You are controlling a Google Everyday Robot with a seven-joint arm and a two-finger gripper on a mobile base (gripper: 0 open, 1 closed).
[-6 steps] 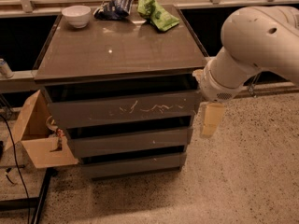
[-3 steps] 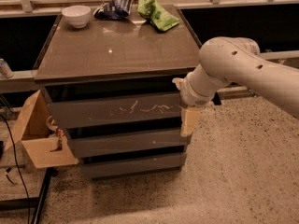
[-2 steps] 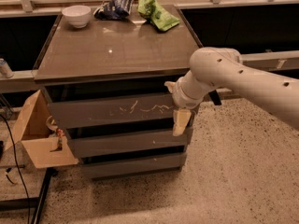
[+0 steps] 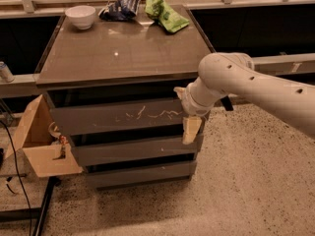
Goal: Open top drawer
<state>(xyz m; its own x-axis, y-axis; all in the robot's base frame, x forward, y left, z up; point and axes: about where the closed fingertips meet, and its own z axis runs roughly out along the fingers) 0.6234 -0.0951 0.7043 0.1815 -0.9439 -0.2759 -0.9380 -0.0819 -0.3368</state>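
The top drawer [image 4: 118, 116] is a wide grey-brown front panel with white scratch marks across its middle, under the cabinet's brown top. It sits about level with the two shorter drawers below. My white arm reaches in from the right. My gripper [image 4: 191, 130] hangs in front of the right end of the top drawer's panel, its pale tan tip pointing down over the gap above the second drawer.
A white bowl [image 4: 80, 16], a dark blue bag [image 4: 119, 8] and a green bag [image 4: 166, 14] lie on the cabinet top [image 4: 123, 48]. An open cardboard box [image 4: 42, 144] stands at the cabinet's left. The speckled floor [image 4: 246, 181] lies to the right.
My arm has swung left from beside the cabinet's right edge to in front of the top drawer's right end. The drawer has not moved.
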